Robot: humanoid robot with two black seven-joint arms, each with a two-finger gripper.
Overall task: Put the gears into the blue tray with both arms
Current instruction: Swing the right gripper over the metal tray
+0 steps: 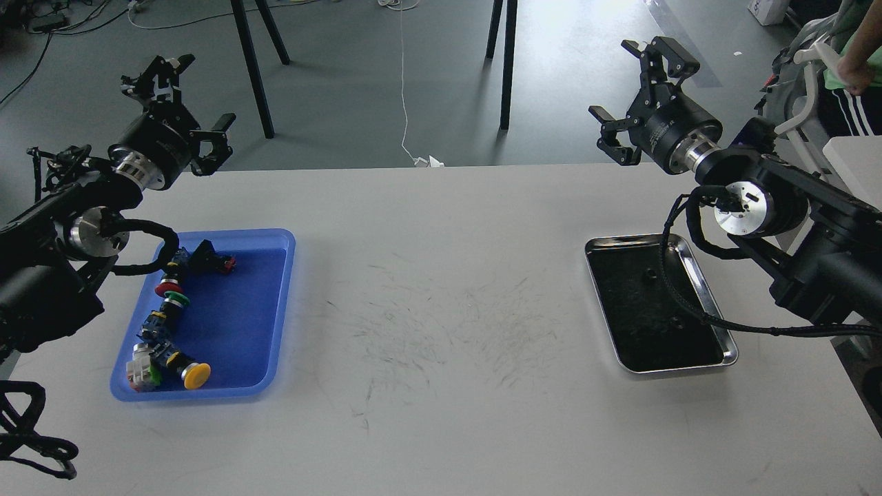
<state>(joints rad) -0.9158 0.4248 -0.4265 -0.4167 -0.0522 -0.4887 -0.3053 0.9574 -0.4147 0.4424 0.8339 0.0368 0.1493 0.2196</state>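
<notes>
A blue tray [275,303] lies on the left of the white table and holds several colourful push-button switches [169,303]. On the right, a shiny steel tray [713,324] with a dark inside holds two tiny black gears, one [648,277] near its back and one [677,322] further forward. My left gripper [182,96] hangs open and empty above the table's back edge, behind the blue tray. My right gripper [637,93] is open and empty too, raised behind the steel tray.
Black stand legs [251,62] rise from the grey floor behind the table. A person [851,83] stands at the far right beside a second white table corner [858,165]. Scuff marks cover the table's middle.
</notes>
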